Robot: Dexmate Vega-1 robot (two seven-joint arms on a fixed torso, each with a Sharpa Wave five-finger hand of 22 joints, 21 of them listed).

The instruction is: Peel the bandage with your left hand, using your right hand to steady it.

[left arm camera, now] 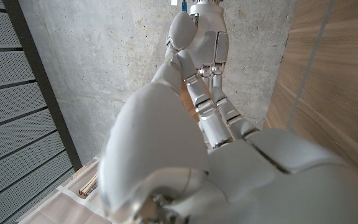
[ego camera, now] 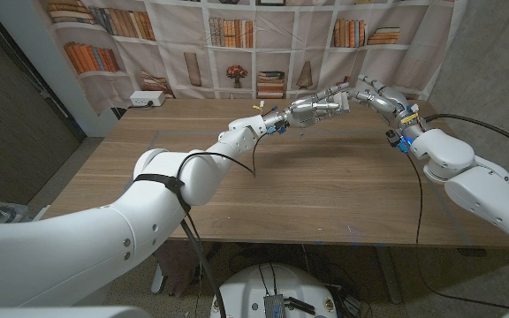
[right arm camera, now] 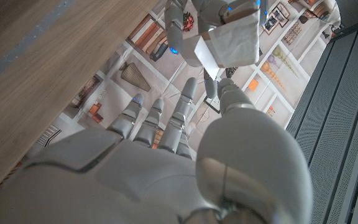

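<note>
Left hand [ego camera: 347, 97] on bandage [right arm camera: 234, 42], pinching.

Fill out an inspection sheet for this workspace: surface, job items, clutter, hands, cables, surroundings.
Surface: wooden table, bare wood in front of the arms.
Job's things: bandage, a white wrapper held up by the left hand above the table's far side.
Clutter: white box at the far left corner.
Hands: left hand holds the bandage, right hand open just short of it.
Cables: black cable hangs along the right arm; another loops under the left forearm.
Surroundings: bookshelf-print backdrop, concrete wall on the right.
</note>
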